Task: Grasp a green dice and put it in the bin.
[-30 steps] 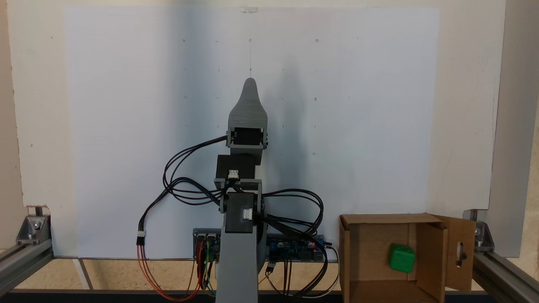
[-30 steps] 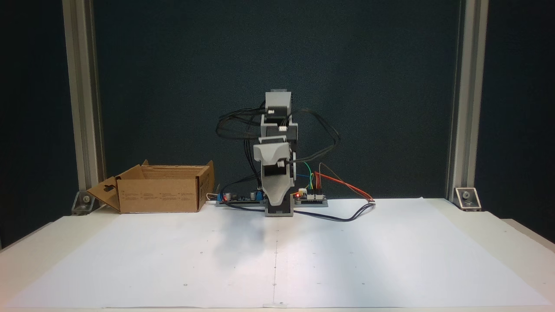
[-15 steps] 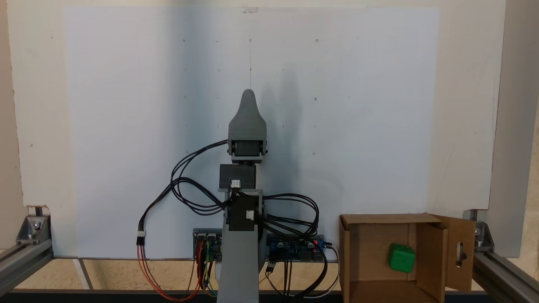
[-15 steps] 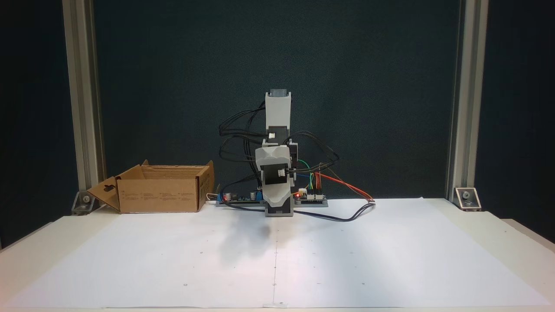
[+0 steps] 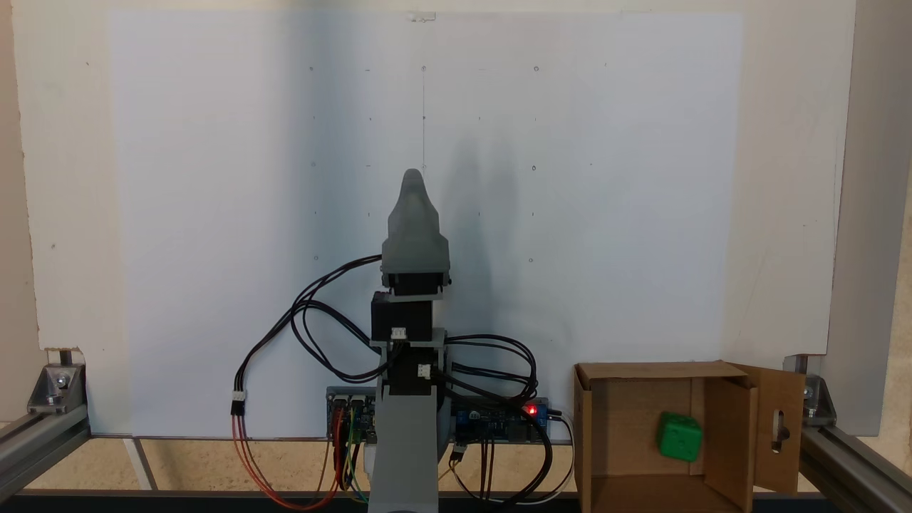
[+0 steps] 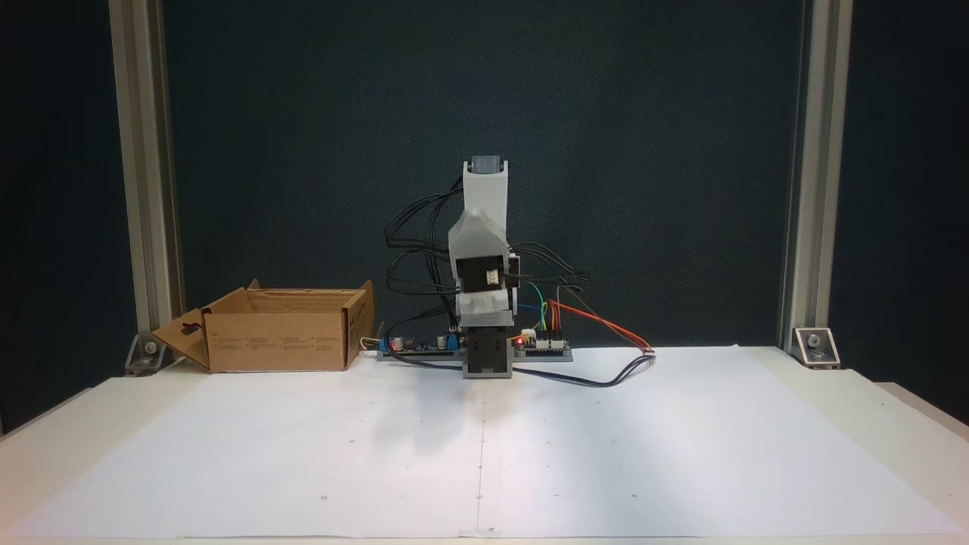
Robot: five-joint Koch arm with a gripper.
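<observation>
Inside the bin sits the green dice, so placement looks done; gripper over the arm's base, jaw state unreadable, next probably just park.

Arm folded back toward base, tip higher.

Matt brown corrugated cardboard bin, glossy plastic green dice (white paper sheet beneath).

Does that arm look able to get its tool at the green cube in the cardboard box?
Probably yes. The green dice lies in the open-topped bin beside the arm's base, nothing covering it. The tool points away, so the arm must swing round first.
</observation>
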